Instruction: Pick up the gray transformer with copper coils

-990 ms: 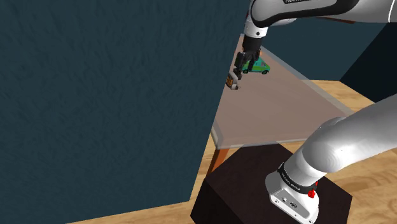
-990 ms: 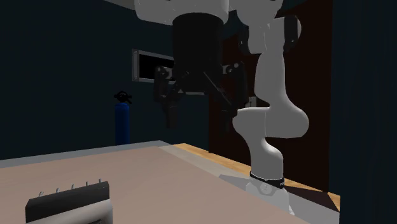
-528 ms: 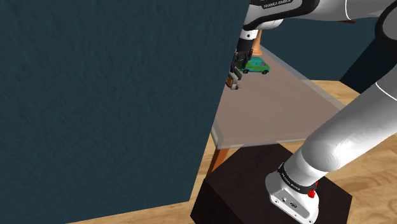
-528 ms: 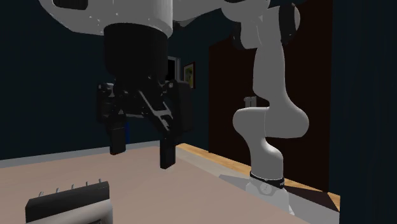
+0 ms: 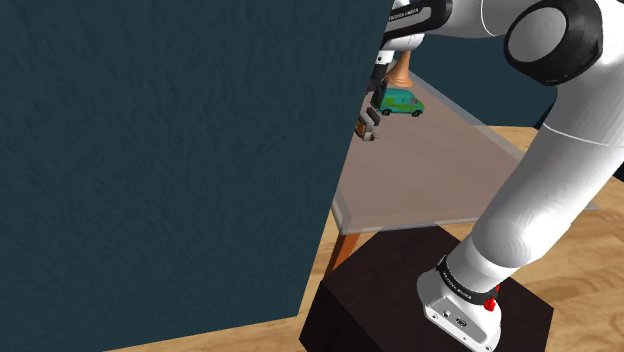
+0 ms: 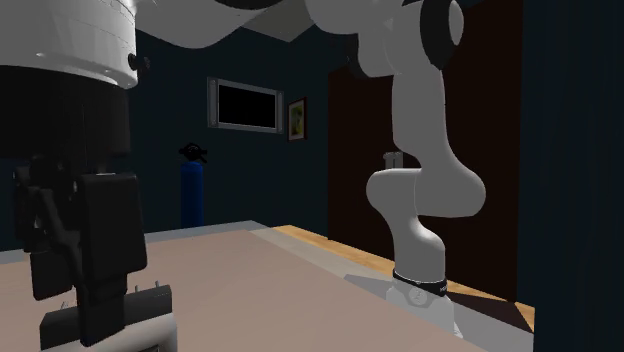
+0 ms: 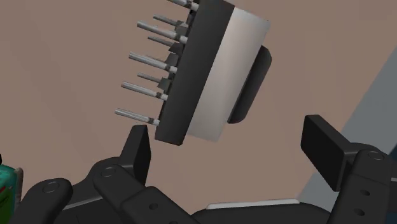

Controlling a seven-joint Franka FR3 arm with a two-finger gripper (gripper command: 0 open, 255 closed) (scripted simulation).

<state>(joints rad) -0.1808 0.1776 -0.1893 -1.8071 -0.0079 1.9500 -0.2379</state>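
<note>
Spread gripper hanging over the transformer
Its two black fingers stand wide apart and touch nothing; the grey, dark-edged transformer with a row of thin pins lies on the brownish table just beyond the fingertips, and a green toy car stands apart from it on the same table

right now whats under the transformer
The transformer lies on the brown tabletop, pins sticking out sideways. Its body covers the patch directly beneath it, so nothing there can be checked.
</note>
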